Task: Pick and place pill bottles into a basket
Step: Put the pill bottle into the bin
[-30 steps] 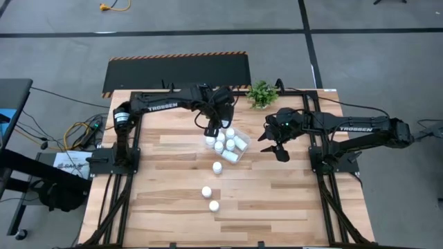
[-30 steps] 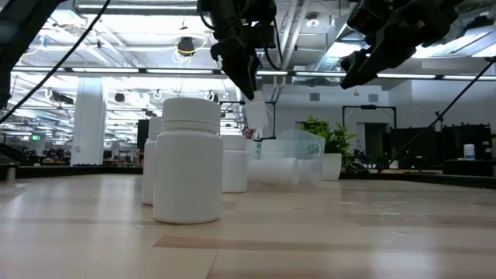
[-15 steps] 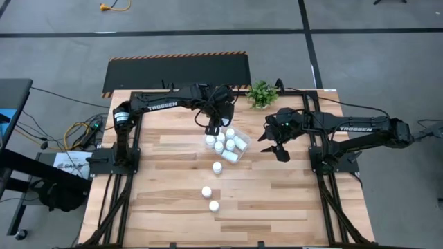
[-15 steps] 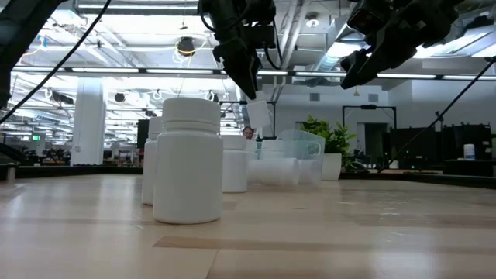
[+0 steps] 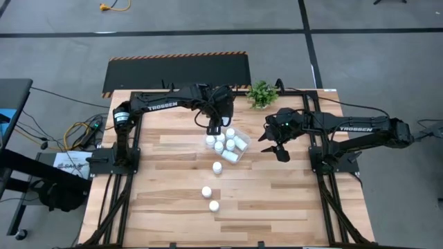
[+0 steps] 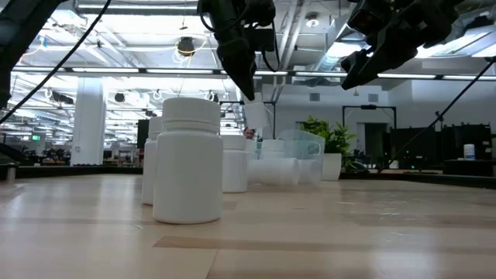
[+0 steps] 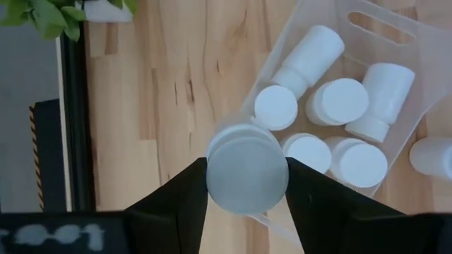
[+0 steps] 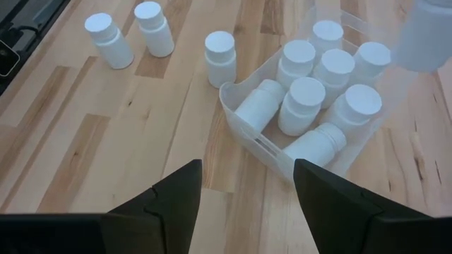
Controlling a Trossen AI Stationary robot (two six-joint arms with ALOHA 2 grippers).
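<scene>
Barely shifted, left gripper [image 7: 247, 204] clamps a pill bottle [image 7: 246, 171] above the basket [image 7: 395, 32] rim; right gripper [image 5: 280, 151] waits half-open, empty; basket's far wall cut off.

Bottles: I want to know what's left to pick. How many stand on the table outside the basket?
3, all upright: one beside the basket, two farther from it. Another bottle is held in the left gripper above the basket.

Robotics lab or industrial hall: exposed ceiling ducts [image 6: 302, 31], strip lights, grey concrete floor [image 5: 374, 62], hazard-striped mat [image 5: 178, 71], cable bundles.
</scene>
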